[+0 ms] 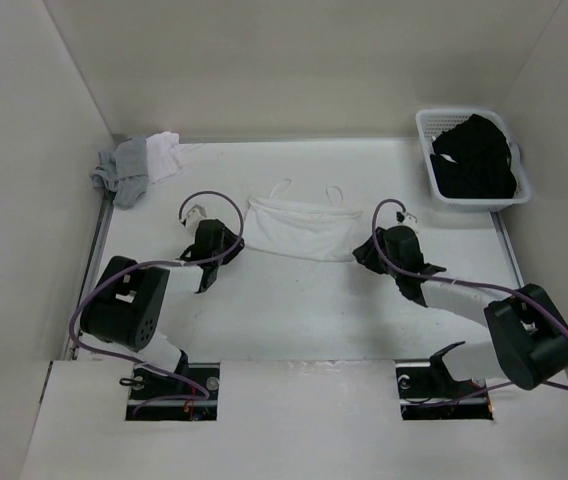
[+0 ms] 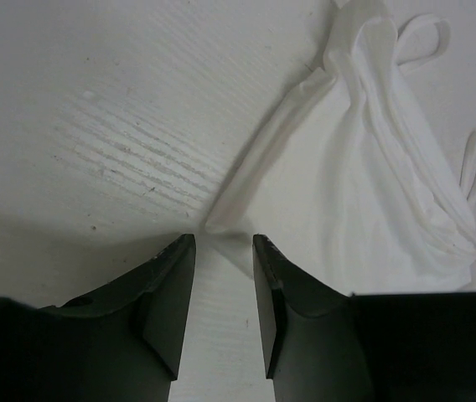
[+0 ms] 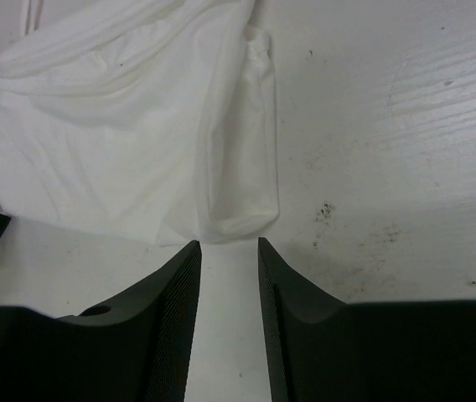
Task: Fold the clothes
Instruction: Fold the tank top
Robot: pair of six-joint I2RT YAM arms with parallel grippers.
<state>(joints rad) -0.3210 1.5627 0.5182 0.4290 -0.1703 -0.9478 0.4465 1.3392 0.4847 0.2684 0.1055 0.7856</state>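
The clothes, one small white camisole [image 1: 299,228], lie spread flat on the table between my two grippers, with the narrow straps [image 1: 282,190] pointing away from me. My left gripper [image 1: 234,242] is open at the camisole's near left corner. In the left wrist view that corner [image 2: 221,219] lies just beyond the tips of the left gripper [image 2: 224,243], and its edge shows between the fingers. My right gripper [image 1: 366,250] is open at the near right corner. In the right wrist view the doubled-over hem [image 3: 238,209] sits just ahead of the right gripper [image 3: 230,244], which holds nothing.
A white basket [image 1: 426,140] holding black garments [image 1: 474,160] stands at the back right. A grey and white garment pile [image 1: 139,165] sits in the back left corner. Walls close in the table on three sides.
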